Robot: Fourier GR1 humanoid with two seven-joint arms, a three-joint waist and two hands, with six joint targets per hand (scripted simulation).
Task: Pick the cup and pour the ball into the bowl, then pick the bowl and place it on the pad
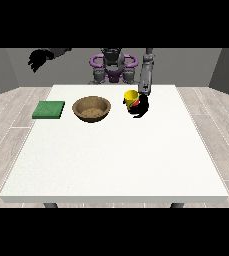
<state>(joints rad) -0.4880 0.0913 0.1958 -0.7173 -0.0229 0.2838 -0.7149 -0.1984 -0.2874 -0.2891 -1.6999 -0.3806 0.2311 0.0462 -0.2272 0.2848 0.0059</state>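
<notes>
The hand at the view's right (140,107) is curling around the yellow cup (131,97), beside the bowl (91,109); the pad (49,109) is lying left of it in the view, while the other hand (37,59) is hanging raised, fingers curled.

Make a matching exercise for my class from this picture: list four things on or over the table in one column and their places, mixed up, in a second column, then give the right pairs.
Things:
1. pad
2. bowl
3. cup
4. hand at the view's left

Places:
A. middle of the three things on the table
B. raised in the air, off the table's edge
C. beside the hand at the view's right
D. near the table's left edge in the view

Pairs: 1-D, 2-A, 3-C, 4-B
</notes>
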